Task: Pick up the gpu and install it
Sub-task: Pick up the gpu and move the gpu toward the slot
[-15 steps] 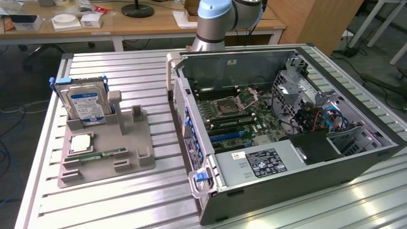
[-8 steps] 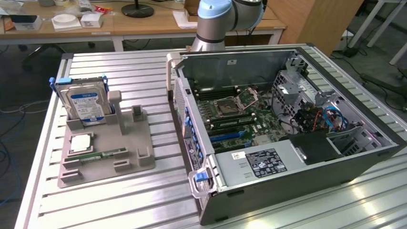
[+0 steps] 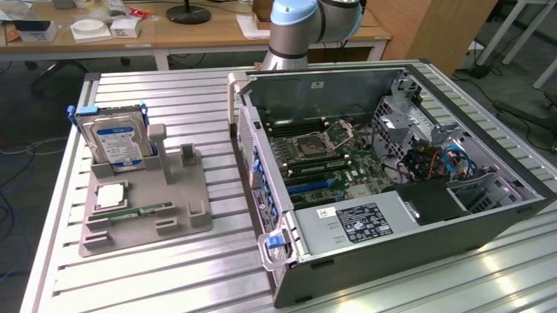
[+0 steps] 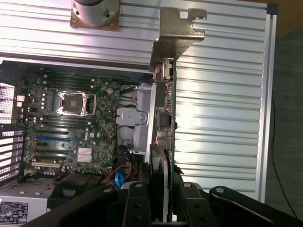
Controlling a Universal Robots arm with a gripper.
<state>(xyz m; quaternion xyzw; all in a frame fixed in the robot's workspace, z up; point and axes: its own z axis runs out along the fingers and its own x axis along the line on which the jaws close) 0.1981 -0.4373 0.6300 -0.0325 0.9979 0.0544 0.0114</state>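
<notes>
My gripper (image 4: pixel 160 191) is shut on the gpu (image 4: pixel 164 123), which I see edge-on as a thin card with green board along one side. Its silver metal bracket (image 4: pixel 177 33) is at the end far from the fingers (image 4: pixel 137 203). The card hangs high above the open computer case (image 3: pixel 392 248), over the case's side wall by the drive bays (image 4: pixel 135 120). Below lies the motherboard (image 4: pixel 61 123), with its CPU socket (image 4: pixel 75 101) and blue and black expansion slots (image 4: pixel 47 139). The exterior view shows the same motherboard (image 3: pixel 327 156) inside the case.
A grey fixture tray (image 3: pixel 174 218) on the slatted metal table (image 3: pixel 174 274) holds a silver hard drive with a blue label (image 3: pixel 117 140), a CPU (image 3: pixel 111 193) and a RAM stick (image 3: pixel 130 212). The arm's base (image 3: pixel 304 26) stands behind the case. A wooden desk (image 3: pixel 218 32) lies beyond.
</notes>
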